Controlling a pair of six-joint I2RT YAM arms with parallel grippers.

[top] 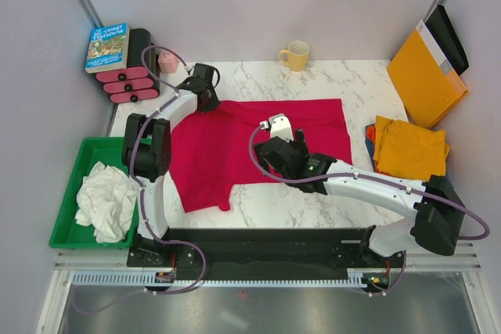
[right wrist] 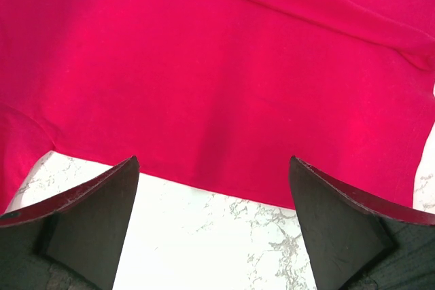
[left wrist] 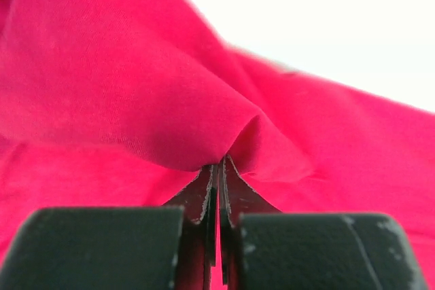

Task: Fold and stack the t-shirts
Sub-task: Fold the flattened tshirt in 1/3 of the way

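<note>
Centrally, a crimson t-shirt (top: 250,142) lies on the marble table (top: 313,201), its long axis running left to right, with one flap reaching toward the near edge at left. Bare marble lies open in front of it. The jaws of the left gripper (left wrist: 217,168) pinch its far-left corner. The jaws of the right gripper (right wrist: 214,164) hang spread over its near hem. Mustard-yellow shirts (top: 409,146) sit at the table's right edge.

Robot lab booth, white panels (top: 258,5), marble tabletop (top: 313,201)
</note>
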